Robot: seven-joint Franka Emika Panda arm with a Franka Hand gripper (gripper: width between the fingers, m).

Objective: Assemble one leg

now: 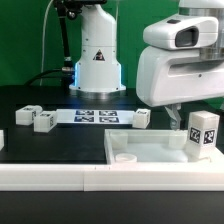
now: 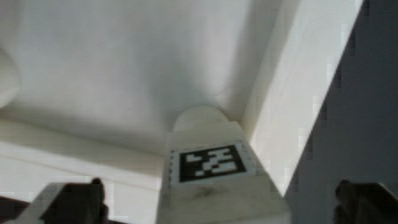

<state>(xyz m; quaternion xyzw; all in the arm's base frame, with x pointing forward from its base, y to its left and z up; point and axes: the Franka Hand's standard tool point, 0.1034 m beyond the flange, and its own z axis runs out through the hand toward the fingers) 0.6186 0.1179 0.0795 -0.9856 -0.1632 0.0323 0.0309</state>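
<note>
**Operator:** Wrist view, what do you make of it?

**Spotter:** The leg (image 2: 214, 160) stands between your fingers (image 2: 71, 203), its tag facing the camera. There's an open gap on each side of it, so your gripper (image 2: 217, 205) is wide and holds nothing.

**Operator:** And where is the leg in the scene?

**Spotter:** In the exterior view the leg (image 1: 203, 133) is upright at the tabletop's (image 1: 150, 150) corner, on the exterior view's right, under the hand.

**Operator:** Which step am I on?

**Spotter:** I'd judge you're at the grasp for fixing this leg into its corner. I can't tell whether it's seated yet.

**Operator:** What does the next move need?

**Spotter:** Close evenly on the leg's two sides and keep it upright. Any turning or pressing should be done without tipping it against the rim.

**Operator:** What's in the tabletop?

**Spotter:** Only that leg, plus a small white bump toward the exterior view's left that's too small to name. The other legs (image 1: 44, 122) sit outside it on the table (image 1: 60, 145), near the marker board (image 1: 97, 116).
</note>
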